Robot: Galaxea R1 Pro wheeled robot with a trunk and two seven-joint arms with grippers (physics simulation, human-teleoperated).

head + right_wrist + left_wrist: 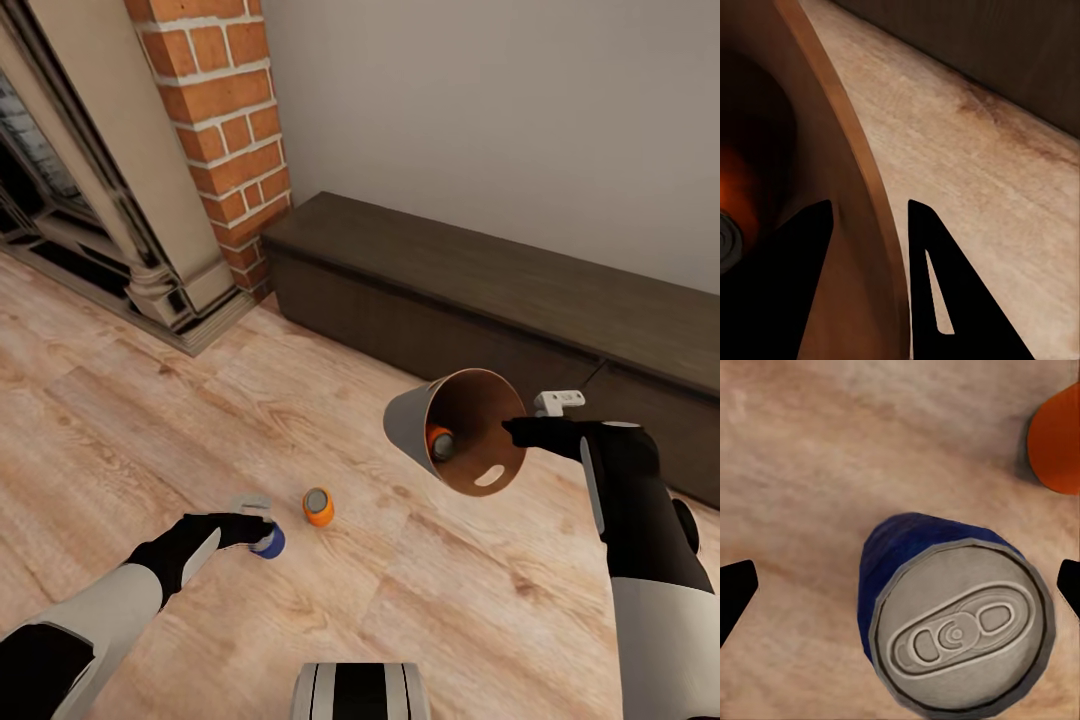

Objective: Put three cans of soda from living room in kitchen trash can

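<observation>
Tash can (415, 425) and 3 soda cans, living room floor by long dark cabinet (520, 290).

Tash can: largest item; thin, rigid, likely light; held off the floor, tipped on its side, brown mouth toward the camera; best taken by the rim. Right gripper (870, 217) clamped on that rim, 1 finger inside, 1 outside. Orange can inside bin (438, 440): resting against the lower wall, liable to roll out if tipped further. Orange can on floor (318, 506): upright, untouched. Blue can (945, 607): upright on wood floor (150, 420), just beside the orange one; smooth, light, probably slippery and easily toppled; best gripped across the mid-body. Left gripper (900, 589) spread wide, fingertips either side of blue can, no contact visible.
</observation>
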